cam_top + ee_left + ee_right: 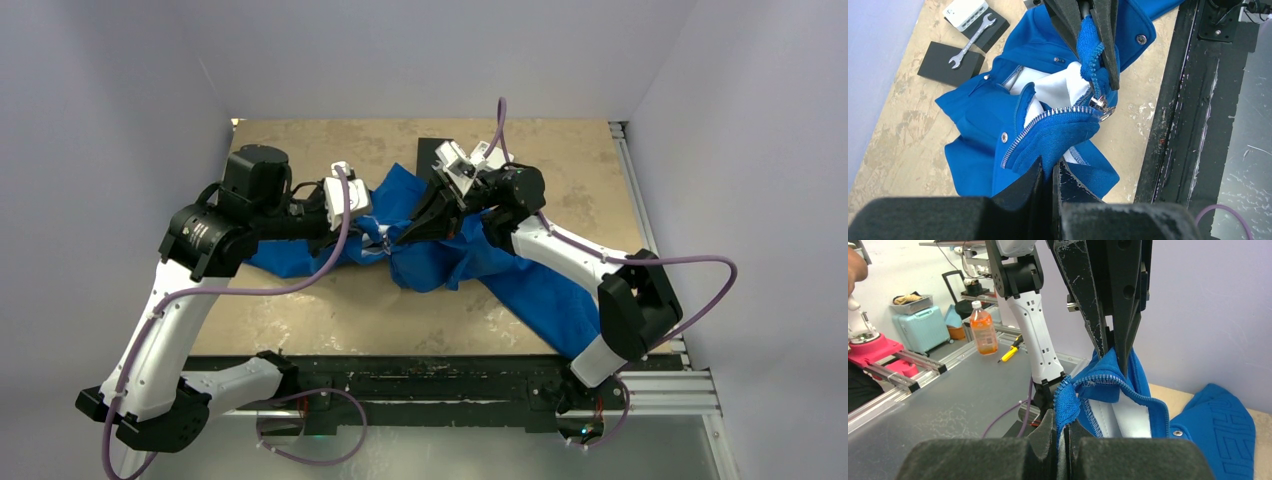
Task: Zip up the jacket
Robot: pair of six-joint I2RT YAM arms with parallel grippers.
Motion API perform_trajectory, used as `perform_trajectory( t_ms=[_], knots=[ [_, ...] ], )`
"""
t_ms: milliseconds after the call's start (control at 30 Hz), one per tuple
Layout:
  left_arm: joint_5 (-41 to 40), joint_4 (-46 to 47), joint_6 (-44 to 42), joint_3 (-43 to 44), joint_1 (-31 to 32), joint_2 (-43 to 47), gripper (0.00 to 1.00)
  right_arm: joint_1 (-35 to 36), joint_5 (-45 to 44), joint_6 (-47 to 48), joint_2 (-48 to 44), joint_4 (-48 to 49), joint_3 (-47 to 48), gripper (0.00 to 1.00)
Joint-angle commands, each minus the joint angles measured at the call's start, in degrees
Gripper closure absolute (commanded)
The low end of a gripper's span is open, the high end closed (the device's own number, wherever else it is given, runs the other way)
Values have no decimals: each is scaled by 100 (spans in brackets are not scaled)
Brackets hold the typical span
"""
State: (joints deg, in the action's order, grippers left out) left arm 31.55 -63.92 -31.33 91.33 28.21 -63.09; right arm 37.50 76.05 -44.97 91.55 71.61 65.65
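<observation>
Top external camera shows me the big royal-blue soft cloth jacket [540, 290] lying bunched up in the middle of the tan wooden table [330, 310]. One long blue part runs off toward 4 o'clock, under my right arm. Both arms reach in and meet over the middle of the jacket.

On the left wrist camera, my left gripper [1050, 167] is clenched tight on a fold of the jacket's front edge, right beside the row of silvery zipper teeth [1040, 122]. My right gripper [1100, 75] comes in from 12 o'clock and is clamped on the other blue front edge, just above the small shiny zipper slider [1099, 103]. The two edges come together at that slider. The white inside lining [1058, 87] shows between them.

At 10 o'clock from the jacket, a silver wrench [970, 42] lies across two flat black blocks [938, 62], and a white box [965, 11] sits on the far one.

On the right wrist camera, past the table at 10 o'clock, an orange bottle with a white cap [984, 327] stands on a grey bench, with a yellow-handled screwdriver [1010, 354] near it.
</observation>
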Motion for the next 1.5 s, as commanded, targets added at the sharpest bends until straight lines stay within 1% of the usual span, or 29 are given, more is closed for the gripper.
perform_trajectory(
  t_ms=[0,100,300,700,933,1133,1467],
  knots=[
    [175,116,-117,-3,12,121,100,33,-156,-55,-70,289,208,100],
    [91,182,-23,65,2,121,100,31,-152,11,-108,219,129,100],
    [148,248,96,253,-34,70,100,36,-193,399,-262,-268,11,100],
    [205,292,161,255,-87,64,100,82,-130,436,-292,-333,-5,100],
    [141,317,132,175,-87,86,100,145,-61,409,-278,-315,75,100],
    [162,275,94,162,-96,103,100,170,-38,-44,-130,257,135,100],
    [374,134,-104,113,-90,145,100,169,-115,41,-128,134,171,100]
  ],
)
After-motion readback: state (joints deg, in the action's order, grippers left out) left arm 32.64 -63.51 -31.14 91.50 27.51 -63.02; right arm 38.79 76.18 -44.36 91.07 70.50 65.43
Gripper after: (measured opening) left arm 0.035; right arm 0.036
